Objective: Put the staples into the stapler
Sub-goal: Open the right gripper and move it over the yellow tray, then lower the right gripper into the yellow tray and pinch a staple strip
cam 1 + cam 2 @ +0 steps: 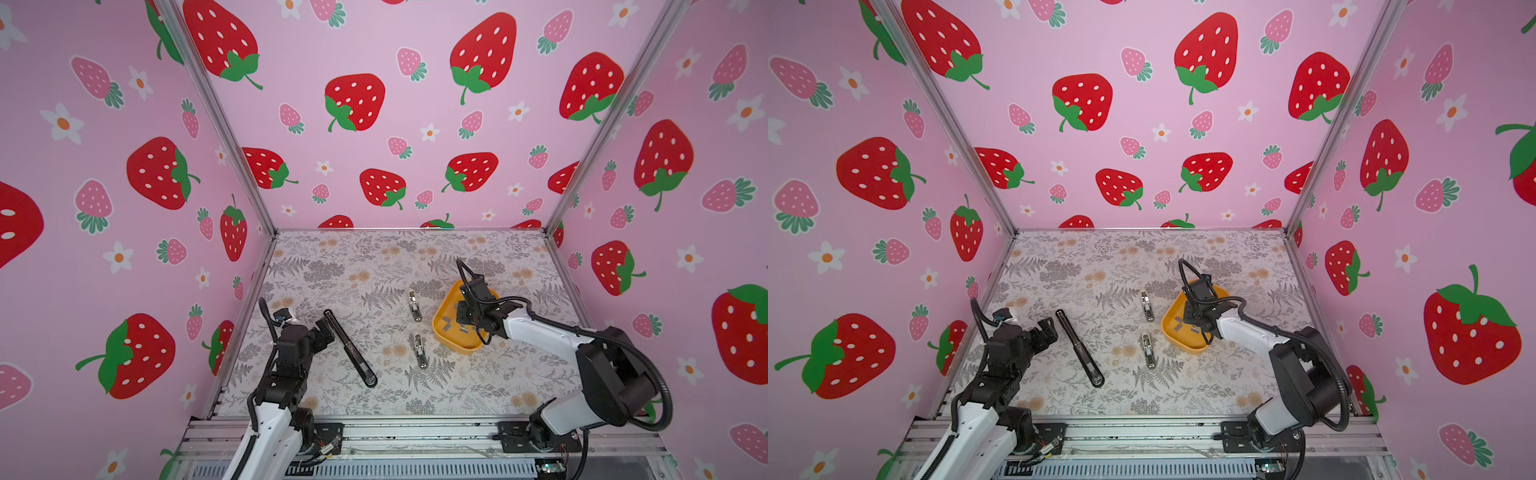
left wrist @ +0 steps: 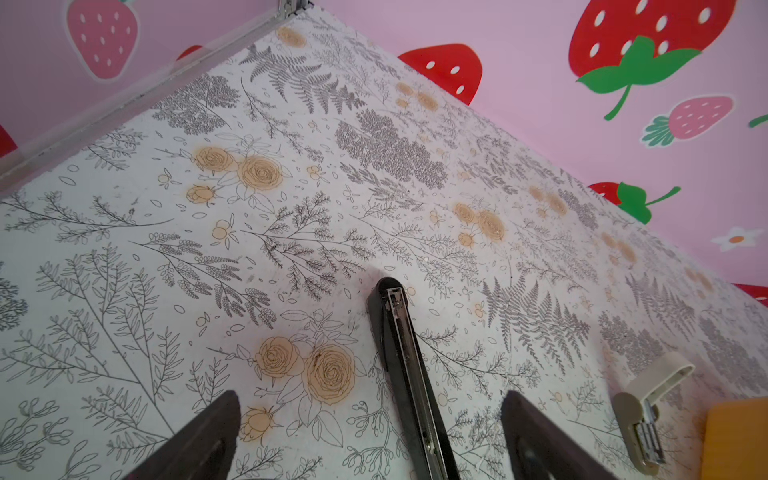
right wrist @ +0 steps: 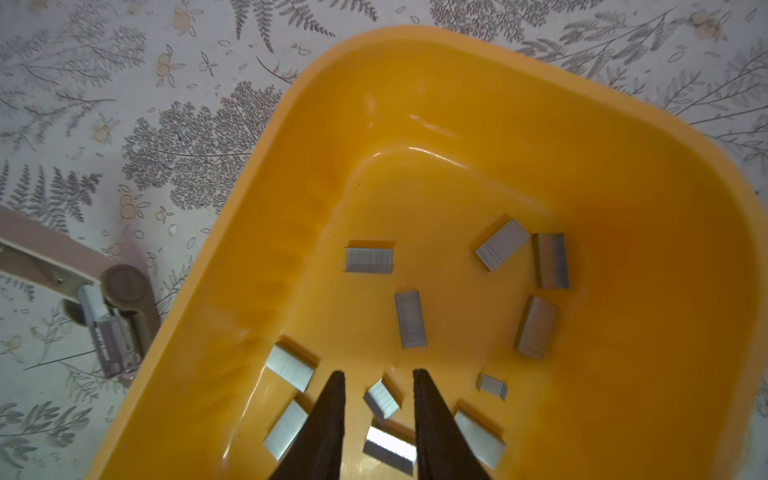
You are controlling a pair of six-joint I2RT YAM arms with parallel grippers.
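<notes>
Black stapler is seen opened flat on floral table, metal channel exposed. It is framed by left gripper, fingers spread wide, clear of it. Beige stapler and yellow tray corner are seen beyond one finger.

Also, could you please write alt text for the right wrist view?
The right gripper, jaws slightly apart, hovers over about ten short grey staple strips scattered in a yellow tray. A small beige stapler lies on the floral table beside the tray.
</notes>
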